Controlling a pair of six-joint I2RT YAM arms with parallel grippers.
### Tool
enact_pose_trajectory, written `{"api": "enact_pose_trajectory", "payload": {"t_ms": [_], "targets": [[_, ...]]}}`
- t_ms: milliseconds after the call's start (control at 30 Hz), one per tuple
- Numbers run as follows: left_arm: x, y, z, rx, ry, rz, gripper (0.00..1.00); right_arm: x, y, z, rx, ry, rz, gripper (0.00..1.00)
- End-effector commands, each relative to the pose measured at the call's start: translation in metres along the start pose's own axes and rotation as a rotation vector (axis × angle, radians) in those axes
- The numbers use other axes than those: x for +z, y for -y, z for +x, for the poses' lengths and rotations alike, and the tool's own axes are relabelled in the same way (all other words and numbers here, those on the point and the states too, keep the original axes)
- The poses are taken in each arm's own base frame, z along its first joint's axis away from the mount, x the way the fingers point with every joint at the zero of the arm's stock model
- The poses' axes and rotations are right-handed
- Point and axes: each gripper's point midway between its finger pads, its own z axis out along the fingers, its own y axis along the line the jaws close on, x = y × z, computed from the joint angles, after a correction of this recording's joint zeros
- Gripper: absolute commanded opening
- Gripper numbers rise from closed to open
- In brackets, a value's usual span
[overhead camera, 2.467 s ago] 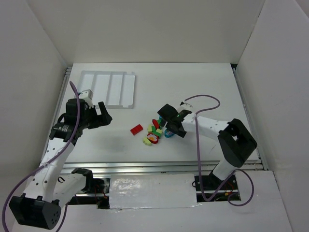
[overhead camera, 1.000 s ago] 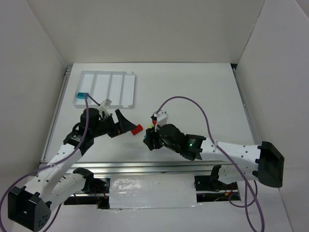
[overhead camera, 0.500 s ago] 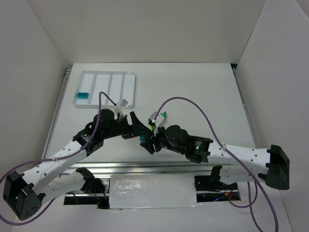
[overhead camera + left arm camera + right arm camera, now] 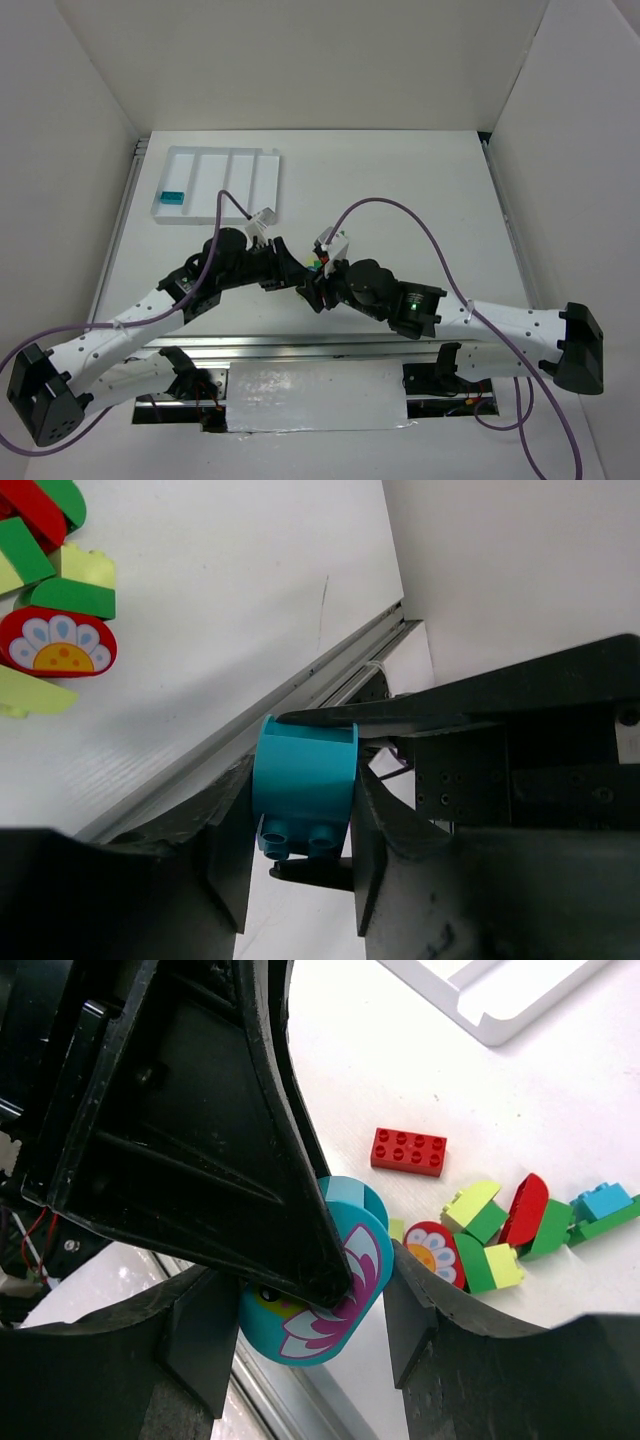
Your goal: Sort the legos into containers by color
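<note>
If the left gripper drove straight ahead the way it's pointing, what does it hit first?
The right gripper. The left gripper points straight at it, tip to tip, with the teal brick between both pairs of fingers. How much gap is left is unclear.

Left pincer (image 4: 300, 825) has closed on the teal brick (image 4: 304, 775)

one tray (image 4: 276, 190) is showing four compartments (image 4: 212, 180) and holding one teal brick (image 4: 171, 197); two grippers, left (image 4: 303, 815) and right (image 4: 305, 1295), are pinching one round teal piece (image 4: 304, 770).
</note>
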Motion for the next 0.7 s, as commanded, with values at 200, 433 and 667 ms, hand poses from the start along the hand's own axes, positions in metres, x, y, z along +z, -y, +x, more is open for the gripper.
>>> {"api": "enact_pose_trajectory", "payload": {"t_ms": [200, 433, 667], "targets": [[0.001, 0.034, -0.011, 0.109, 0.008, 0.09, 0.0, -0.007, 0.005, -0.026, 0.028, 0.115, 0.031, 0.87], [-0.022, -0.035, -0.089, 0.297, 0.239, -0.452, 0.0, -0.028, 0.026, -0.016, 0.13, 0.149, 0.052, 1.0], [-0.085, -0.157, -0.209, 0.151, 0.477, -0.99, 0.0, -0.061, 0.04, -0.023, 0.21, 0.233, 0.071, 1.0]]}}
